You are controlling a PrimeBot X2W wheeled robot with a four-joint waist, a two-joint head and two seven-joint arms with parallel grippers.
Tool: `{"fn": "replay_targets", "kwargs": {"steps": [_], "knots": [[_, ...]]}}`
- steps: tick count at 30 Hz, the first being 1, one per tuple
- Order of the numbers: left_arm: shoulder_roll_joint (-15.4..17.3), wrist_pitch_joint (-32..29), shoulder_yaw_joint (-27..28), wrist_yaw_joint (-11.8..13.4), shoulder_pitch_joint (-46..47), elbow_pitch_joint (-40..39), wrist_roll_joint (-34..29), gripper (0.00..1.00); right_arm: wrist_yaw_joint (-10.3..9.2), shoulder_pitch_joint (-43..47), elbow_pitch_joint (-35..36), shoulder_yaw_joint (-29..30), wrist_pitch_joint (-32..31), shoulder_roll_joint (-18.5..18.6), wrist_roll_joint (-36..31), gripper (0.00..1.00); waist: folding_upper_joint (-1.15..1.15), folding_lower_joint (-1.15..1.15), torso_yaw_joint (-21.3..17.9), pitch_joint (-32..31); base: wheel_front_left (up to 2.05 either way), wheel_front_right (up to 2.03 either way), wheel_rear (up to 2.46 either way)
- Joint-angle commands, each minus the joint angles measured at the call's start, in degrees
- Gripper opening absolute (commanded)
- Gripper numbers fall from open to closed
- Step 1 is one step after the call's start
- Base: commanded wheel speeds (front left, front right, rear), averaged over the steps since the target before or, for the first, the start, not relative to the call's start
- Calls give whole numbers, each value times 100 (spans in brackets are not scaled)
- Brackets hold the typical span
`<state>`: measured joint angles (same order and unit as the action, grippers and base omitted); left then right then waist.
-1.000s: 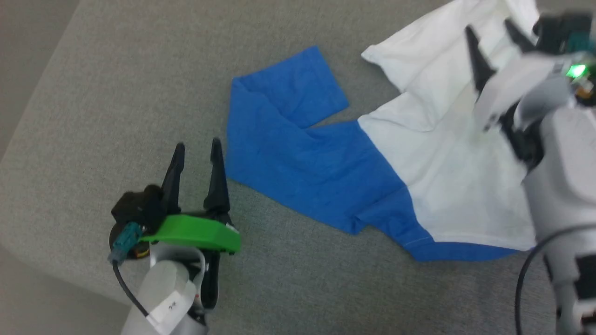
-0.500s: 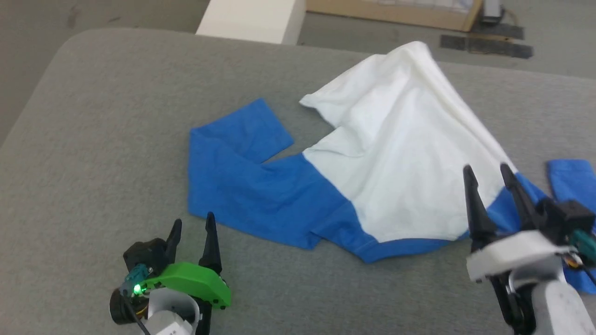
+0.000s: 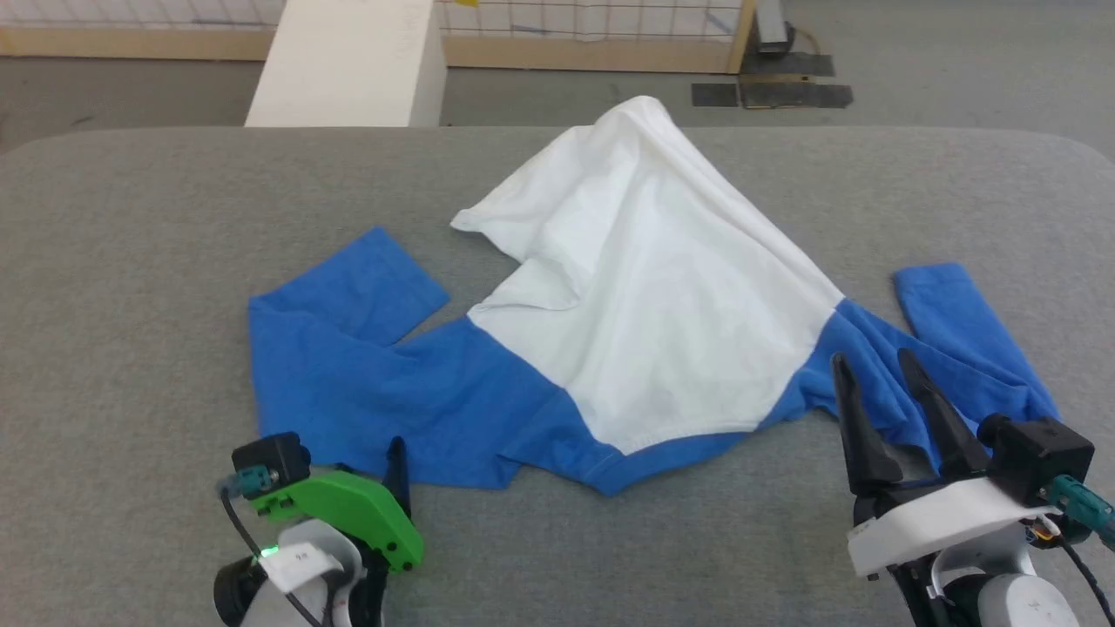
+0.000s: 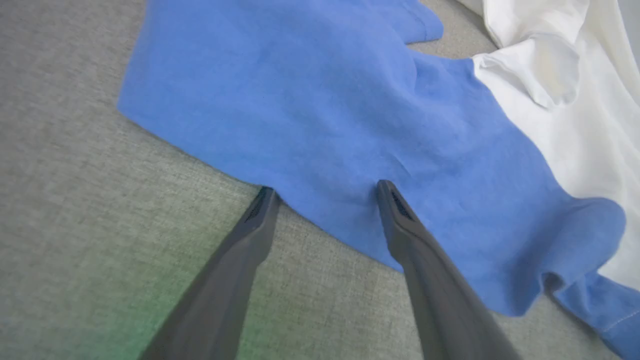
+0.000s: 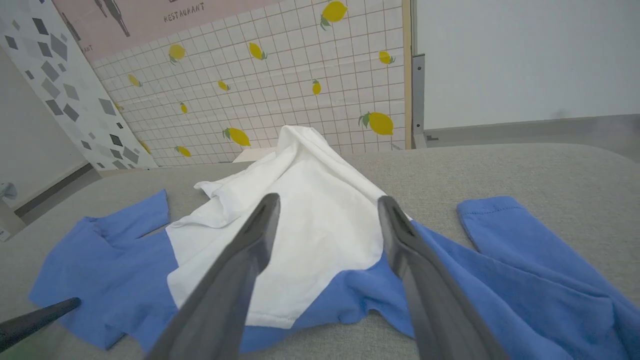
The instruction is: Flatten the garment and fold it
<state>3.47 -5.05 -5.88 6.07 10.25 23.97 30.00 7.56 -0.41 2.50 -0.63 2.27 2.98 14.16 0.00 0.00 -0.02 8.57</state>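
The garment (image 3: 645, 287) lies rumpled in the middle of the grey padded surface (image 3: 131, 261). Its white body is bunched into a ridge running toward 12 o'clock, and one blue sleeve is doubled back on itself at 9 o'clock. The other sleeve is creased at 4 o'clock.

The left gripper (image 4: 325, 189) sits at 7 o'clock with its fingers apart and nothing between them. One tip is over the sleeve cloth and the other is at the cloth's near edge, which looks like a set-up for pinching that edge and drawing it outward.

The right gripper (image 3: 872, 359) is at 5 o'clock, equally spread and empty, pointing at the creased shoulder (contact with the cloth cannot be judged). The mirrored stance suggests the flattening has barely begun.
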Motion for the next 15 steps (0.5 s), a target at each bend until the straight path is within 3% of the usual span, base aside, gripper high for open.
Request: {"fn": "replay_targets", "kwargs": {"steps": [1, 3, 4, 5, 8, 15], "knots": [[28, -210, -29, 65, 34, 152, 9, 100, -8, 46, 31, -36, -17, -9, 18, 100, 0, 0, -195, 32, 0, 0, 0], [96, -455, -74, 133, 77, 256, -19, 95, -8, 49, 45, -73, -20, -9, 62, 100, 0, 0, -262, 58, 0, 0, 0], [139, -490, -93, 140, 101, 270, -50, 39, -8, 46, 48, -85, -16, -9, 77, 100, 0, 0, -283, 70, 0, 0, 0], [189, -474, -87, 133, 134, 259, -66, 0, -8, 39, 47, -93, -3, -10, 134, 100, 0, 0, -308, 86, 0, 0, 0], [364, -262, 50, 160, 197, 152, -92, 0, -8, 27, 58, -121, 20, -10, 151, 100, 0, 0, -349, 122, 0, 0, 0], [1184, 320, 510, 244, 440, -179, -311, 0, -8, 24, 40, -57, -63, -10, 69, 100, 0, 0, -353, 326, 0, 0, 0]]}}
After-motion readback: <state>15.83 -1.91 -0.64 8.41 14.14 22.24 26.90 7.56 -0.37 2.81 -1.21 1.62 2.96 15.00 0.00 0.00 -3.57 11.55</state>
